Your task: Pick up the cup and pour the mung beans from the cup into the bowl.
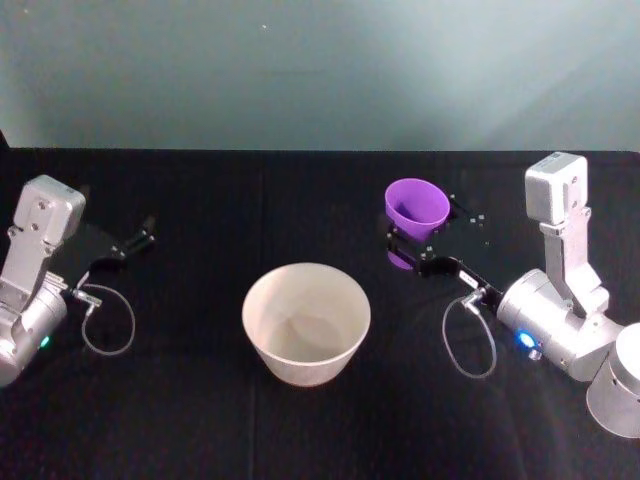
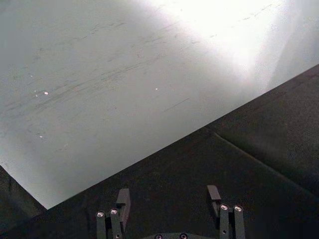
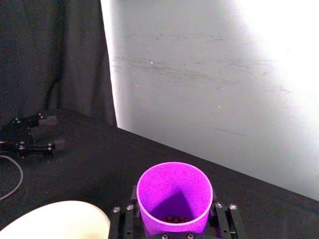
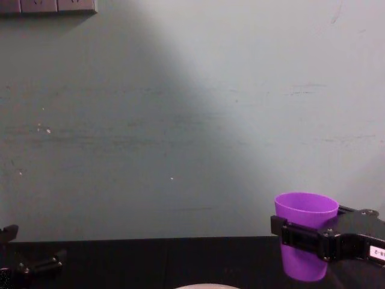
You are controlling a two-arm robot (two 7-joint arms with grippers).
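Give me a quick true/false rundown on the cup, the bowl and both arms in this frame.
1. The right gripper has its jaws closed on the cup. True.
2. The cup is tipped over the bowl, pouring. False: it is upright in the chest view and sits to the bowl's right, not above it.
3. Small dark beans lie at the bottom of the cup. True.
4. The bowl already holds beans. False: its inside looks bare in the head view.
5. The left gripper grips the bowl. False: it sits off at the table's left, jaws apart, holding nothing.
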